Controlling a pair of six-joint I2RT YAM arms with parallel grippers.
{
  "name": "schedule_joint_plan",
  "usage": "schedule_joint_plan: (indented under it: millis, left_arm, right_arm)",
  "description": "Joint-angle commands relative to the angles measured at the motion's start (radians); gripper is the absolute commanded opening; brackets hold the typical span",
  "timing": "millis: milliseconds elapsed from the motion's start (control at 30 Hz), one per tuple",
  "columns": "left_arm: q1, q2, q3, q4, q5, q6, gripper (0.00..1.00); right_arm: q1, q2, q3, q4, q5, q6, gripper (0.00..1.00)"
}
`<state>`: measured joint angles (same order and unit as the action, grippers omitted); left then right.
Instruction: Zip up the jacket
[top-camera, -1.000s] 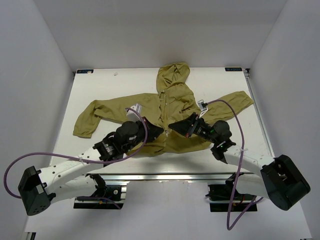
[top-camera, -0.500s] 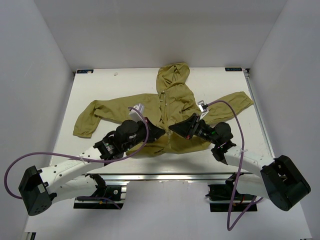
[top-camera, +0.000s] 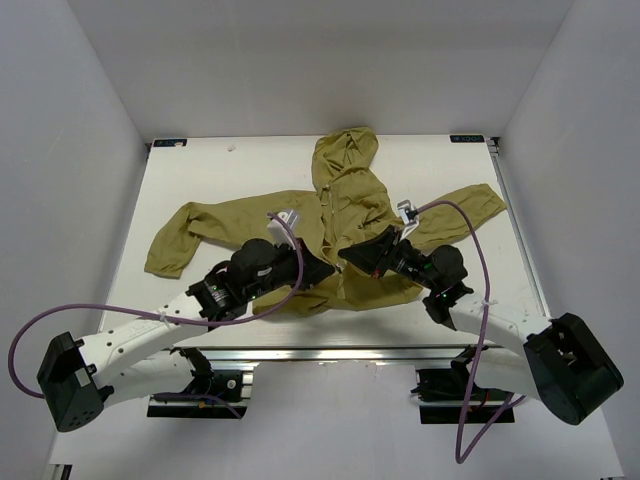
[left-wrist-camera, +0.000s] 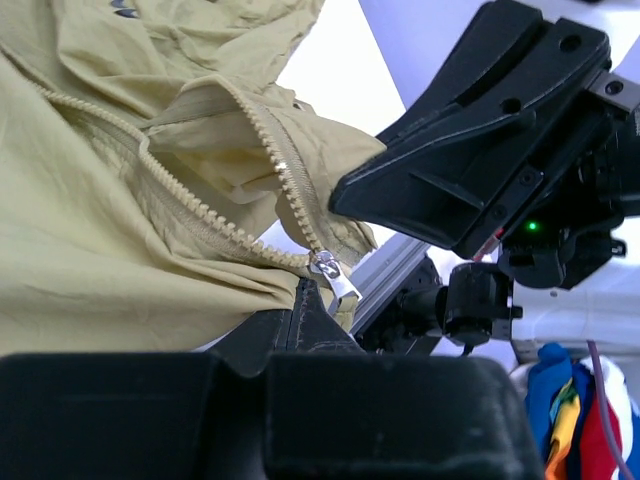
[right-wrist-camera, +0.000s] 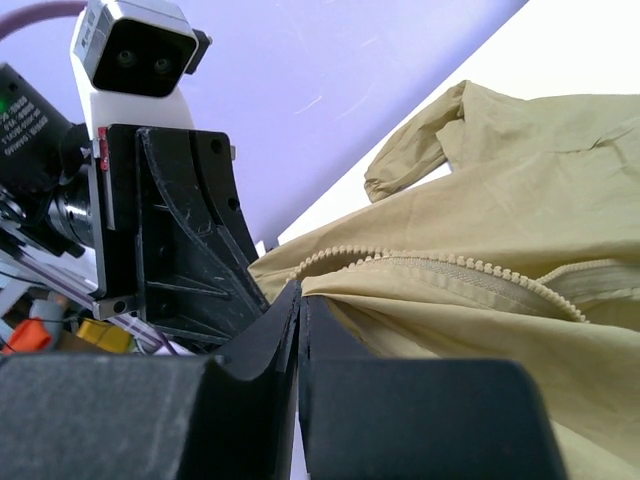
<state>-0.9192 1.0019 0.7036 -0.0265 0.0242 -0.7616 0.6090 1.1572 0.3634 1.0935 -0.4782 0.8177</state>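
Note:
The olive jacket (top-camera: 350, 195) lies spread on the white table (top-camera: 220, 170), hood at the far side and sleeves out to both sides. Its light zipper is open along most of the front. My left gripper (top-camera: 322, 270) is shut on the jacket's lower front edge. In the left wrist view its tips (left-wrist-camera: 303, 295) pinch the fabric (left-wrist-camera: 100, 250) just below the silver zipper slider (left-wrist-camera: 330, 272). My right gripper (top-camera: 347, 256) faces it closely. In the right wrist view it (right-wrist-camera: 300, 292) is shut on the other front edge (right-wrist-camera: 520, 220), beside the zipper teeth (right-wrist-camera: 450, 262).
The two grippers are almost touching above the hem. The left arm's white wrist camera (right-wrist-camera: 135, 55) sits right above its own gripper. An aluminium rail (top-camera: 320, 352) runs along the table's near edge. White walls close in three sides. Purple cables (top-camera: 470, 240) loop beside the arms.
My left gripper has shifted a little right and toward the near edge, drawing its side of the jacket with it. The right gripper has barely moved. Both stay shut.

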Motion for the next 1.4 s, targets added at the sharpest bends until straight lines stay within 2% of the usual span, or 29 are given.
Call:
schedule_joint_plan:
  millis: [0,133,367,633,867,1000,1133,1200,1367]
  left_arm:
    - [-0.001,0.017,0.048,0.013,0.107,0.053,0.00]
    - [-0.001,0.043,0.065,-0.001,0.167,0.085,0.00]
    - [-0.001,0.060,0.070,-0.059,0.246,0.122,0.00]
    - [0.000,0.075,0.062,-0.099,0.197,0.093,0.00]
    - [0.000,0.072,0.053,-0.090,0.221,0.094,0.00]
    - [-0.001,0.073,0.048,-0.098,0.226,0.090,0.00]
    - [-0.001,0.086,0.045,-0.082,0.246,0.085,0.00]
    - [0.000,0.104,0.051,-0.095,0.246,0.079,0.00]
    - [0.002,0.139,0.054,-0.104,0.247,0.054,0.00]
  right_arm:
    - [-0.002,-0.034,0.020,-0.004,0.010,-0.061,0.00]
    - [-0.002,-0.042,0.039,-0.038,0.018,-0.077,0.00]
    - [-0.002,-0.073,0.022,-0.104,0.125,-0.046,0.00]
    - [-0.002,-0.103,0.036,-0.265,0.007,-0.077,0.00]
    - [-0.002,-0.177,0.049,-0.438,0.055,-0.153,0.00]
    - [-0.002,-0.183,0.092,-0.562,0.049,-0.198,0.20]
    - [-0.002,-0.163,0.132,-0.693,0.032,-0.227,0.33]
    - [-0.002,-0.156,0.138,-0.716,0.010,-0.239,0.47]
    - [0.000,-0.159,0.184,-0.874,0.009,-0.310,0.69]
